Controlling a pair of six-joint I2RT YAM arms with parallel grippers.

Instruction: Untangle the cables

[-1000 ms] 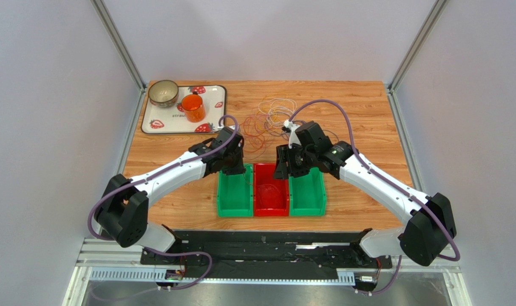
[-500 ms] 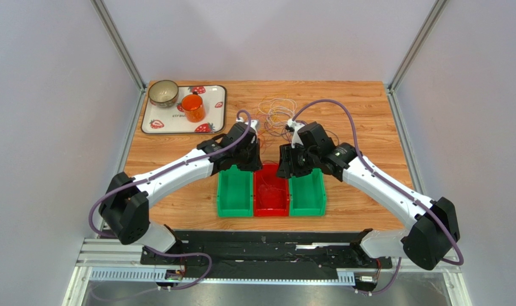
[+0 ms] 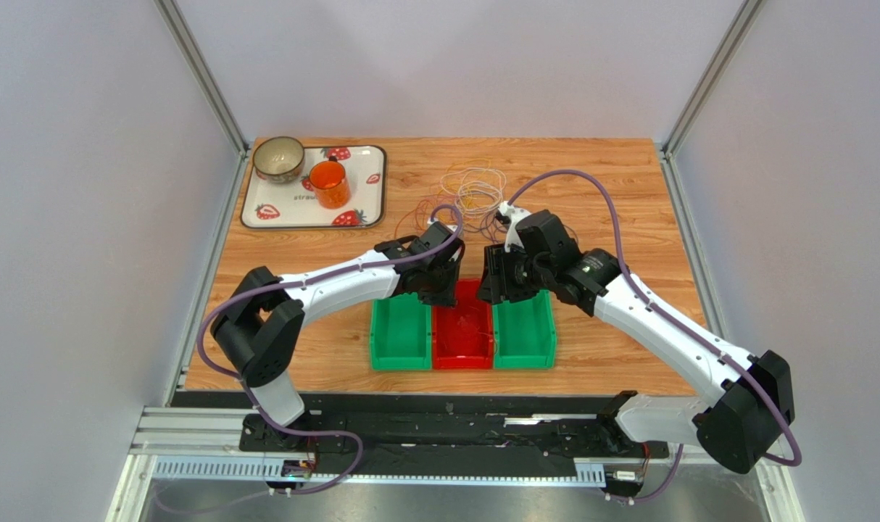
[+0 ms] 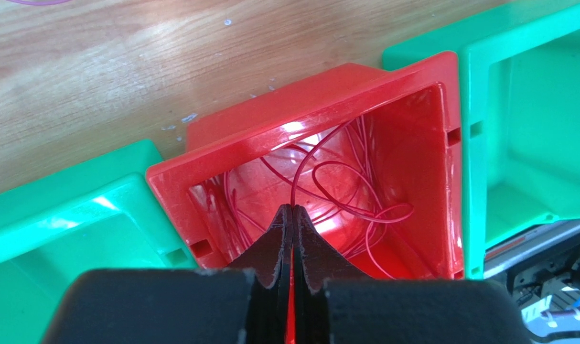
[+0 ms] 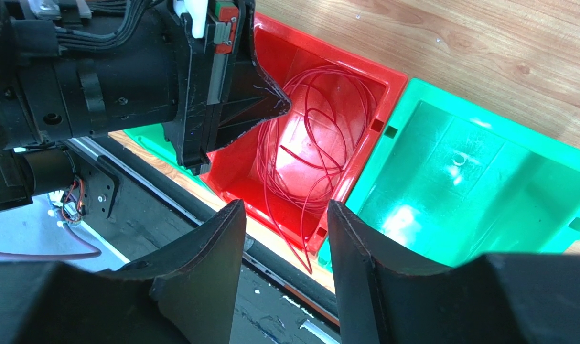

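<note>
My left gripper point(image 4: 293, 208) is shut on a thin red cable point(image 4: 300, 168) that runs from its tips down into the red bin point(image 4: 235, 152). Loops of red cable point(image 5: 307, 143) lie coiled in that bin, and one loop hangs over its near rim. The left gripper point(image 3: 447, 285) hovers over the bin's far left corner. My right gripper point(image 3: 490, 285) is beside it, over the bin's right edge. In the right wrist view the right gripper point(image 5: 286, 206) is open with nothing held. A loose tangle of cables point(image 3: 472, 191), orange, dark and pale, lies on the table behind both grippers.
The red bin point(image 3: 462, 364) stands between a green bin point(image 3: 401, 362) on its left and another green bin point(image 3: 526, 362) on its right; neither holds anything I can see. A strawberry tray point(image 3: 261, 198) at the back left holds a bowl point(image 3: 278, 159) and an orange cup point(image 3: 329, 184).
The left arm swung right from above the left green bin to the red bin, bringing the red cable along. The right gripper drifted slightly right and its fingers narrowed a little.
</note>
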